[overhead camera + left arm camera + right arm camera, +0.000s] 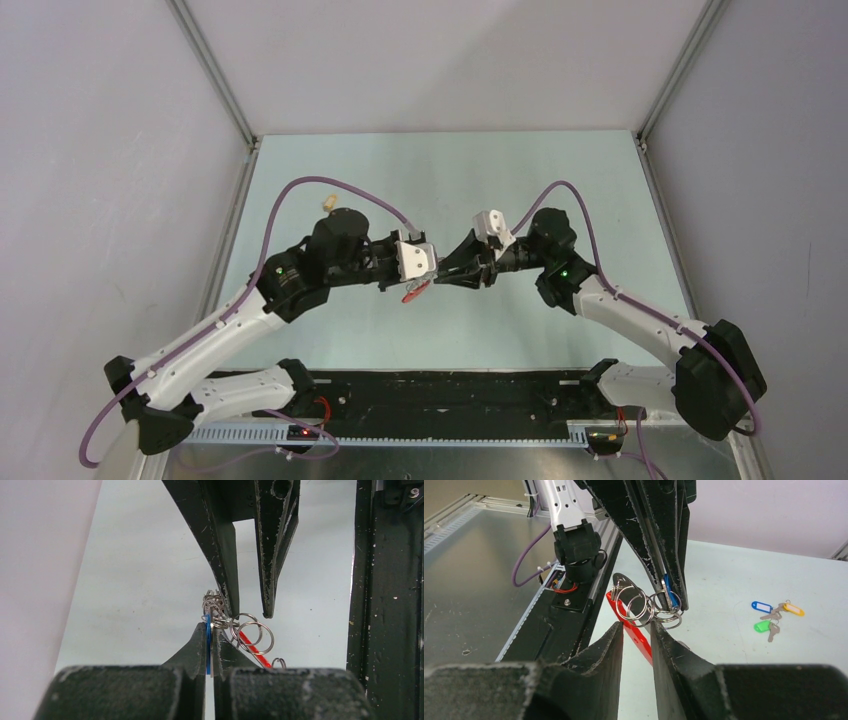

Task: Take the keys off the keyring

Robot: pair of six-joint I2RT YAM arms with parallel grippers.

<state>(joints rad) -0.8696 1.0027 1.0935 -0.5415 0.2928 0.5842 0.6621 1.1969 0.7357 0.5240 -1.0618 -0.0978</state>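
Keyring [639, 605] and keys [212, 604] aloft between two pincers, over the middle of the counter [734, 575]. We see several linked silvery rings, with a red tag [633, 630] hanging below them. Left pincer [210, 630]: closed flat on a blue tag [207, 647] and the metal beside it, so it carries the whole bunch. Right pincer [636, 626]: jaws apart, one to either side of the red tag and just under the rings; we see no clamp on anything. A second cluster [775, 615], with blue, yellow and green tags, lies on the counter well apart and is not our concern.

Handling, as we judge it: the bunch is light, so weight is no issue. The rings are thin, stiff, sprung wire, smooth and likely to slip from a pad that pinches them edge-on. The red tag is stiff and would not fold, so we count it a fair handle. We would take a ring across its flat face, near where a key hangs, and hold the key by its tag or broad head, as the left pincer does. Loose rings will pivot and dangle freely, so the two holds should sit close together. Which ring carries which key we cannot tell.
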